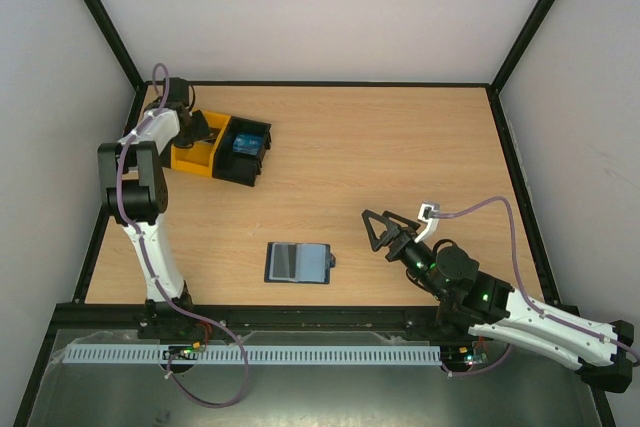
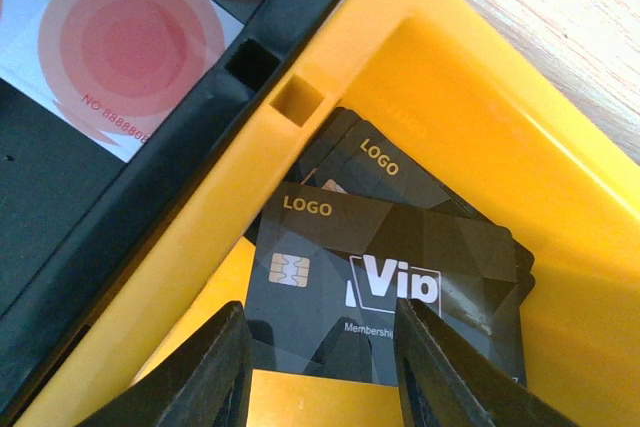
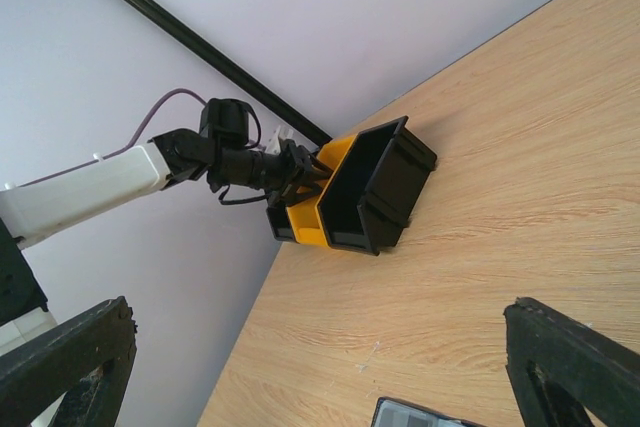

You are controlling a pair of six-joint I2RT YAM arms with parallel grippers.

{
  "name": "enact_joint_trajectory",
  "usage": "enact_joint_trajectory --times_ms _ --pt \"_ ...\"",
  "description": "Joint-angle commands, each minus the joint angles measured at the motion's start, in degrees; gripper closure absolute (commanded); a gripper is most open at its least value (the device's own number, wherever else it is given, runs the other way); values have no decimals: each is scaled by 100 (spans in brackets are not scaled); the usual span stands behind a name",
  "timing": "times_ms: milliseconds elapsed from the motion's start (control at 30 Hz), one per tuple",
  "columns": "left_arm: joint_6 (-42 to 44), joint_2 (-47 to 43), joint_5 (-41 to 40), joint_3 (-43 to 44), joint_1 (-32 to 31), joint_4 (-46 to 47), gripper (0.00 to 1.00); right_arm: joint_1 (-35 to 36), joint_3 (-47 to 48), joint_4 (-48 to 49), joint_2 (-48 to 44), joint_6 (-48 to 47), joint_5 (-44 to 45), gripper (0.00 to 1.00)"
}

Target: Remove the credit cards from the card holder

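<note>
The dark blue card holder [image 1: 298, 262] lies open on the table, its paler grey-blue panel up; only its corner [image 3: 420, 415] shows in the right wrist view. My left gripper [image 1: 205, 132] is open over the yellow bin [image 2: 480, 127]. In the left wrist view its fingers [image 2: 215, 372] stand apart above several black "Vip" credit cards [image 2: 400, 257] stacked in that bin, and the gripper [image 2: 320, 372] holds nothing. My right gripper [image 1: 380, 230] is wide open and empty, just right of the card holder; in its own view [image 3: 320, 337] it points towards the bins.
The black-and-yellow row of bins [image 1: 222, 150] stands at the far left of the table, also seen in the right wrist view [image 3: 365, 192]. A blue card lies in a black bin [image 1: 245, 143]. A white card with red circles [image 2: 120, 42] lies in the neighbouring black bin.
</note>
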Motion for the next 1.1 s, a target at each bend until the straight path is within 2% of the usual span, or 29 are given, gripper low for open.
enact_joint_trajectory --times_ms 0,167,300,500,700,1067 --pt "-405 -374 -161 -160 -29 -115 58 34 90 -149 -36 -10 139 2" --pt "-799 -689 66 -695 -67 223 58 34 7 -21 8 68 37 2" --pt "-910 -596 131 -859 -131 445 59 36 60 -111 47 90 42 2" --pt "-888 -173 189 -716 -161 611 64 34 66 -159 -22 109 87 2" --pt "-770 101 73 -479 -161 604 80 35 13 -116 35 105 124 2" --pt "-654 220 -163 -253 -152 576 81 34 33 -82 117 103 174 2"
